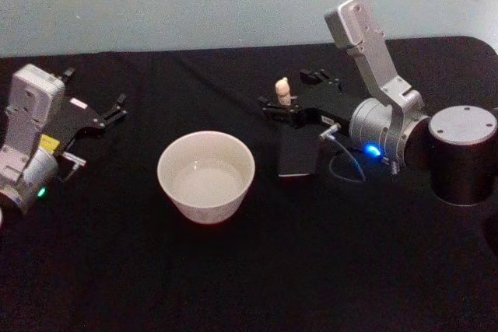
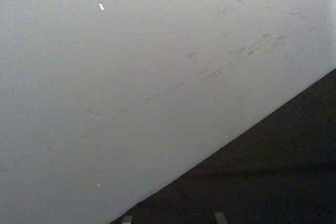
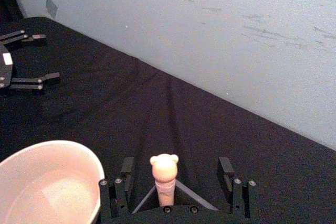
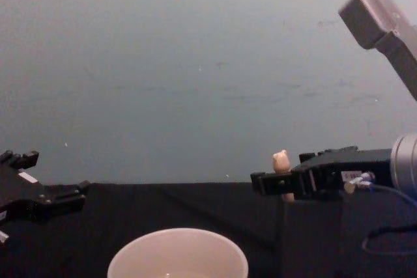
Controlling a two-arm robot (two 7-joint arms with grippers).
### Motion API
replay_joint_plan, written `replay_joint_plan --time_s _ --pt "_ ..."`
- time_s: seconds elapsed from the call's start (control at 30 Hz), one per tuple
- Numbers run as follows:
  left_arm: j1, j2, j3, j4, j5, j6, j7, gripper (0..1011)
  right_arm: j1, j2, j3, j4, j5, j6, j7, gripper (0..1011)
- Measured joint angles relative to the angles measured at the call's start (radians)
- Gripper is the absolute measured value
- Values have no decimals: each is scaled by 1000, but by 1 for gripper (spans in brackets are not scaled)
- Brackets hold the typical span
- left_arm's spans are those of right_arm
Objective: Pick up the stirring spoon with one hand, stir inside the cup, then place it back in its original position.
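Stirring spoon [image 3: 164, 174] within right tool [image 3: 176, 163], jaws spread, ungripped, left tool [image 1: 119, 108] open, far left

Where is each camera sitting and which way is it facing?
Head: high, looking down at the cup, spoon and box; left gripper and right gripper show, both open.
Chest: low, looking across the table toward the wall; both grippers enter from the sides.
Left wrist: faces the wall and table edge; its fingertips peek in.
Right wrist: looks past its fingers flanking the spoon.
Shared: head and right wrist both show cup and spoon.
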Motion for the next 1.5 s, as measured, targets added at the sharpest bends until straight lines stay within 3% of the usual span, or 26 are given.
replay_joint_plan --time_s 1.0,1.27,1.5 --pt "0 0 0 0 0 0 0 1001 -9 -20 21 -5 -26 12 39 993" --pt "0 0 0 0 0 0 0 1001 -9 -20 20 -5 -24 12 38 822" --pt "0 0 0 0 0 0 0 1001 -9 -19 20 -5 -23 12 38 592"
